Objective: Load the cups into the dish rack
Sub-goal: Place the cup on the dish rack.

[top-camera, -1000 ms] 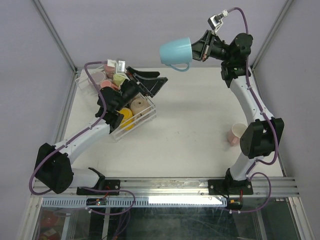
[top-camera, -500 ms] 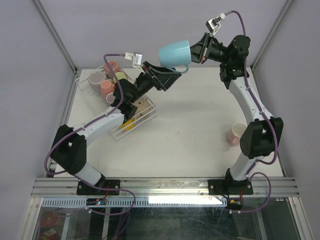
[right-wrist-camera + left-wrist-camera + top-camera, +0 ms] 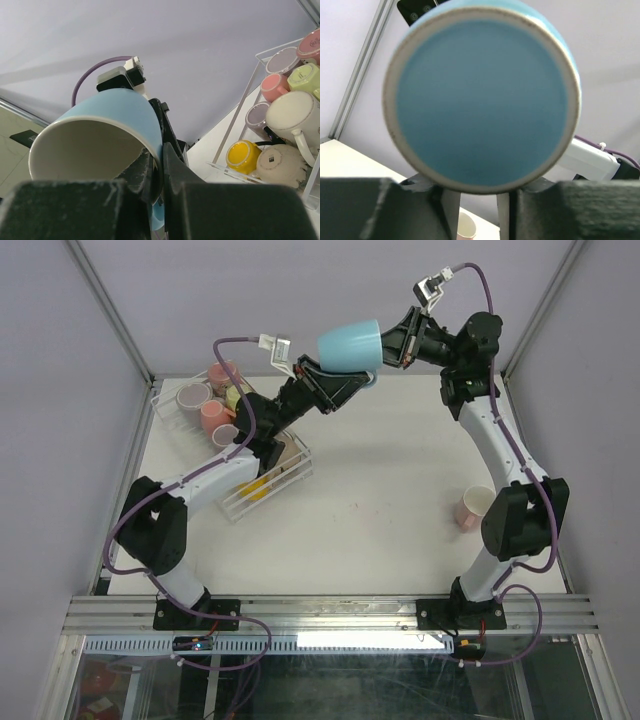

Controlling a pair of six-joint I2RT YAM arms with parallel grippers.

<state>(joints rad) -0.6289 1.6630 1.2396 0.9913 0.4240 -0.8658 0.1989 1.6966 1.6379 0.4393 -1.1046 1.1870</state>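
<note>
While between lilac walls (image 3: 300, 300), a white table (image 3: 400, 480), dish rack (image 3: 285, 490) far left.

1. Robot arms: two, a left arm (image 3: 200, 485) and a right arm (image 3: 500, 440).
2. Grippers: two, the left gripper (image 3: 347, 387) and the right gripper (image 3: 392, 342).
3. Purple cables: two, one (image 3: 240, 340) on the left arm and one (image 3: 490, 285) on the right.
4. Dish rack (image 3: 302, 472): one.
5. Table (image 3: 400, 470): one.
6. Cups: ten in all.
7. Cups in the rack, counted in the right wrist view: eight.
   - two pink (image 3: 311, 45) (image 3: 275, 86)
   - two lilac (image 3: 282, 60) (image 3: 257, 120)
   - one yellow-green (image 3: 306, 77)
   - one cream (image 3: 292, 117)
   - one yellow (image 3: 242, 154)
   - one beige (image 3: 280, 165)
8. Cups outside the rack: two, a blue cup (image 3: 350, 345) and a pink cup (image 3: 470, 508) on the table.
</note>
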